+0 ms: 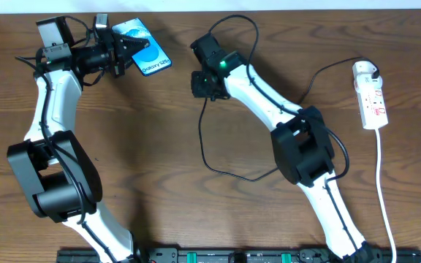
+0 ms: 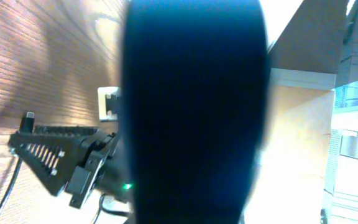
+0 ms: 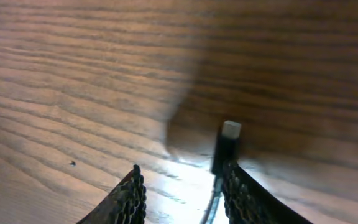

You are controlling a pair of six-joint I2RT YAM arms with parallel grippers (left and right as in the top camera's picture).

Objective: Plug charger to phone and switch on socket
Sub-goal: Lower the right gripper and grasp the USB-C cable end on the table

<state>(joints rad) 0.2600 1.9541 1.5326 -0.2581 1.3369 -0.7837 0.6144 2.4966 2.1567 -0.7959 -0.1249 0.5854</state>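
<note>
A: While the right gripper [image 3: 182,173] hangs low over the bench [image 1: 159,146], how do its jaws stand?
B: Apart, with the connector tip [image 3: 231,129] of the charger [image 3: 222,155] between them, close against one finger.
A: And the socket [image 1: 371,98]?
B: Farther off, right side, flat on the bench.
A: The phone [image 1: 153,60]?
B: Far left, clamped in the left gripper [image 1: 131,50].

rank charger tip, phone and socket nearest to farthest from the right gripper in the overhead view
1. charger tip, at the right gripper, between its jaws
2. phone, upper left
3. socket, far right edge
</note>
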